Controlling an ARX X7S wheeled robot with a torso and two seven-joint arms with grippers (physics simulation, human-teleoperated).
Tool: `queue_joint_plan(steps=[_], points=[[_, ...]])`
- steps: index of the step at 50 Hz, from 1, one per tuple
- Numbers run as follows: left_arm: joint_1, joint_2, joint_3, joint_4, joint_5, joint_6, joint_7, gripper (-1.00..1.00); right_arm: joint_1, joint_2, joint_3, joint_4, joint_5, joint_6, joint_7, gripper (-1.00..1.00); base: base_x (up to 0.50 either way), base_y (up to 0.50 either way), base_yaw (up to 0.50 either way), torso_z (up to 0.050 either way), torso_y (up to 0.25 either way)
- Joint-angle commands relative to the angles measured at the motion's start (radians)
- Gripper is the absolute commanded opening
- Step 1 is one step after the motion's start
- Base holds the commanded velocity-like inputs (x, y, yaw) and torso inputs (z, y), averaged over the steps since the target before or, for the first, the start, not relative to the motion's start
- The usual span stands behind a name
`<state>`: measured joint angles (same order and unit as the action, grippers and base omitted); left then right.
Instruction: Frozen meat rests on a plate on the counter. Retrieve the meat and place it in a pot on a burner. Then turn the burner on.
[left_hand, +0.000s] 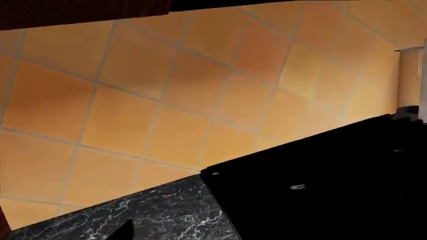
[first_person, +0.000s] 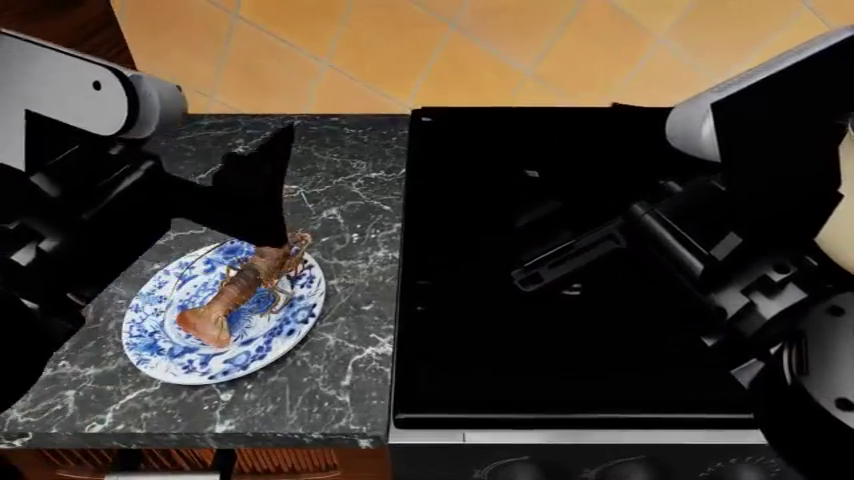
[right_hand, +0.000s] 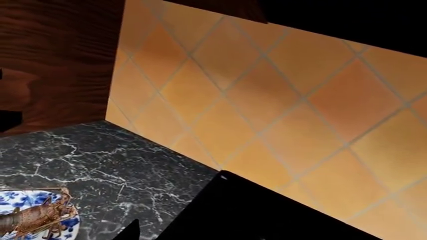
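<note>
Meat (first_person: 243, 290), a reddish-brown spiny piece, lies on the blue floral plate (first_person: 160, 355) at the lower left of the head view, on the dark marble counter (first_person: 340, 210) just beside the black cooktop (first_person: 561, 330). Directly above the plate's far edge hangs the left gripper (first_person: 267, 195), its dark fingers close together, though I cannot tell whether they grip anything. At centre right the right gripper (first_person: 567, 262) hovers over the cooktop, and its state is unclear too.
</note>
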<state>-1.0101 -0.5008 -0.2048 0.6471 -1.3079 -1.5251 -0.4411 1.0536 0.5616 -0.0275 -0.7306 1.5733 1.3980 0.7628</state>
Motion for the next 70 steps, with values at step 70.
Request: queue_joint_plan(steps=[70], points=[[-0.323, -0.339, 0.735, -0.522, -0.340, 0.035, -0.023, 1.00, -0.028, 0.079, -0.077, 0.000, -0.262, -0.161, -0.222, 1.00, 0.00, 0.00, 0.00, 0.000, 0.000]])
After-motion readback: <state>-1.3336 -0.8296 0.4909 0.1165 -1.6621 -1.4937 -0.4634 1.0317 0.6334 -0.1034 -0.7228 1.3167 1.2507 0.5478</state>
